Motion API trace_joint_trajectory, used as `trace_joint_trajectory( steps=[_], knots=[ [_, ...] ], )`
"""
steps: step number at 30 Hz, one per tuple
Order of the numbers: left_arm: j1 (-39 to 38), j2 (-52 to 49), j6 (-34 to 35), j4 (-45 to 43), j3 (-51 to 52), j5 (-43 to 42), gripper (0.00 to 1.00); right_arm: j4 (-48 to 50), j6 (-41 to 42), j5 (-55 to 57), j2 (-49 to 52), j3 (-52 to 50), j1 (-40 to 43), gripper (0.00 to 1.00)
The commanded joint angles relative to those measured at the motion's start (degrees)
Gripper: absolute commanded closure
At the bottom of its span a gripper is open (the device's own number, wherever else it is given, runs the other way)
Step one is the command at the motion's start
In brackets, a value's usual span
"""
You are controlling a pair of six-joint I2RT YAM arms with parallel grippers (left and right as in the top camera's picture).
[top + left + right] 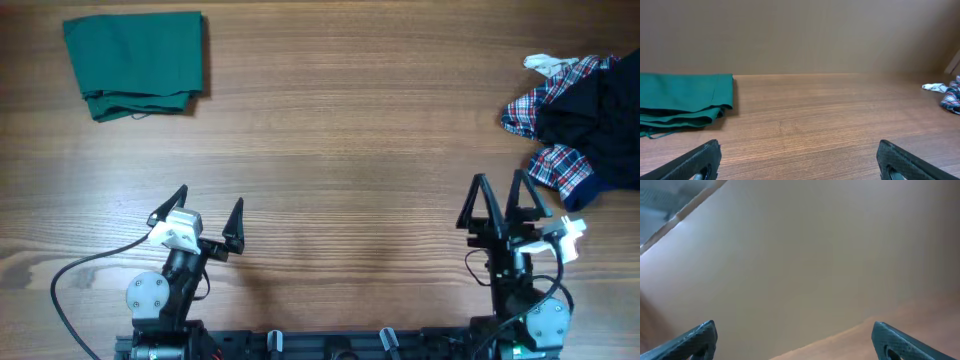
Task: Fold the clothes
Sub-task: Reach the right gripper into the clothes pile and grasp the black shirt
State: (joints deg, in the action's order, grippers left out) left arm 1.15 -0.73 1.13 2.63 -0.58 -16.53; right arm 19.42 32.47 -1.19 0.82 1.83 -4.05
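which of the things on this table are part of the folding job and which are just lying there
For the job:
- black shirt, heaped at the right edge
- left gripper and right gripper, both open and empty

Just lying about:
- green garment, folded, far left
- plaid shirt, tangled with the black one

The black left arm [165, 285] and right arm [520, 300] each have a grey round joint cap [150, 293], a white wrist block [175, 231] and 2 pointed fingers [234, 222]; a black cable [75, 265] joins the left.

No legible text, label or number — on garments, table or arms.
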Motion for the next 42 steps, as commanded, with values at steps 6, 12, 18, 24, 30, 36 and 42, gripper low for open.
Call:
trace_joint_trajectory(
  steps=[6, 12, 18, 24, 30, 36, 42],
  knots=[
    [0.3, 0.6, -0.7, 0.2, 0.3, -0.5, 0.00, -12.0, -26.6, 17.6, 23.4, 25.0, 0.2, 0.00],
    [0.3, 0.6, -0.7, 0.2, 0.3, -0.5, 0.00, -22.6, -26.5, 25.4, 55.9, 47.2, 9.4, 0.00],
    [0.3, 0.6, -0.7, 0.2, 0.3, -0.5, 0.00, -41.0, -27.4, 4.3, 83.4, 72.3, 25.6, 0.00],
    [0.3, 0.6, -0.7, 0.2, 0.3, -0.5, 0.00, -36.0, -27.4, -0.5, 94.7, 78.1, 29.5, 0.00],
    [0.3, 0.6, -0.7, 0.2, 0.3, -0.5, 0.00, -33.4, -25.4, 9.0, 105.0, 78.1, 29.6, 0.00],
    [0.3, 0.6, -0.7, 0.2, 0.3, -0.5, 0.00, -33.0, -24.4, 15.0, 111.6, 78.1, 30.4, 0.00],
    [0.3, 0.6, -0.7, 0.2, 0.3, -0.5, 0.00, -33.7, -22.9, 14.4, 112.0, 78.1, 31.4, 0.06]
  ],
)
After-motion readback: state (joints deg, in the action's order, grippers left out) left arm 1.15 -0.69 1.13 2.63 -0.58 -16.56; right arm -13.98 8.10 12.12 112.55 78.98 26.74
